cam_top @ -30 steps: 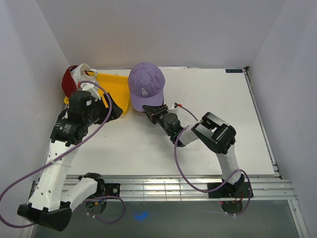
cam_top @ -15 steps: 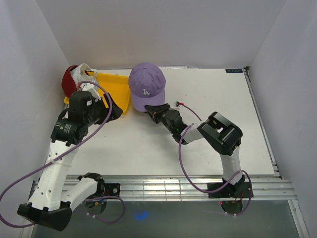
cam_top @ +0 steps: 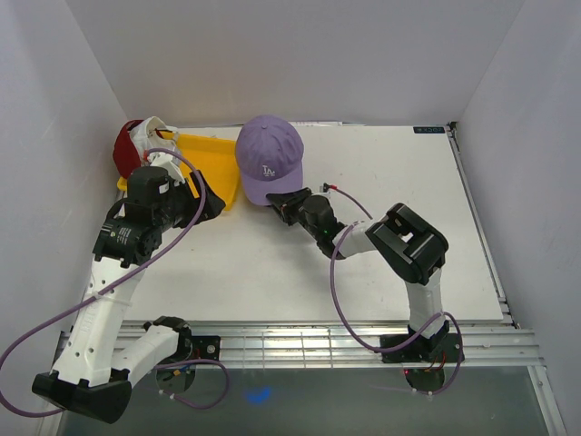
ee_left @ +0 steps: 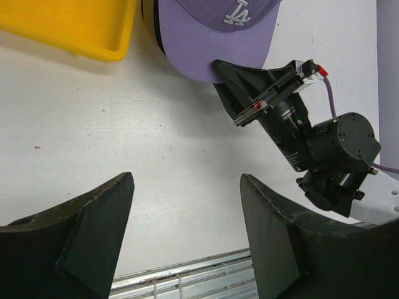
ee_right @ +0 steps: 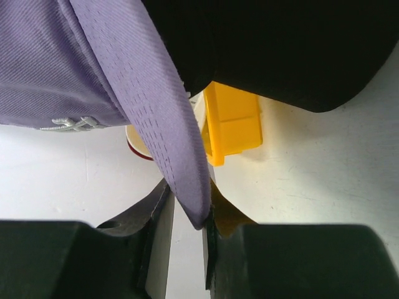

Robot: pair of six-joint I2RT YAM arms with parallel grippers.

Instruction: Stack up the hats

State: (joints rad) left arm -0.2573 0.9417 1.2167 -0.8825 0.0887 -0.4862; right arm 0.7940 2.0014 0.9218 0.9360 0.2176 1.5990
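Observation:
The lavender hat (cam_top: 270,153) with white LA lettering sits at the back middle of the table, against the yellow tray. Its brim (ee_right: 156,93) runs down between the fingers of my right gripper (cam_top: 284,205), which is shut on the brim's front edge (ee_left: 206,65). A black shape (ee_right: 280,50) shows under this hat; I cannot tell what it is. The red hat (cam_top: 125,147) lies at the far left corner with a white one (cam_top: 152,130) against it. My left gripper (ee_left: 187,212) hangs open and empty over bare table, near the tray's right end (cam_top: 211,202).
The flat yellow tray (cam_top: 213,162) lies between the red hat and the lavender hat; its corner shows in the wrist views (ee_left: 68,28) (ee_right: 234,121). White walls close in the back and sides. A metal rail (cam_top: 300,341) runs along the table's near edge.
My right gripper has pushed slightly right with the brim, and the lavender hat shifted with it. The right elbow swung to the right. The left arm has not moved.

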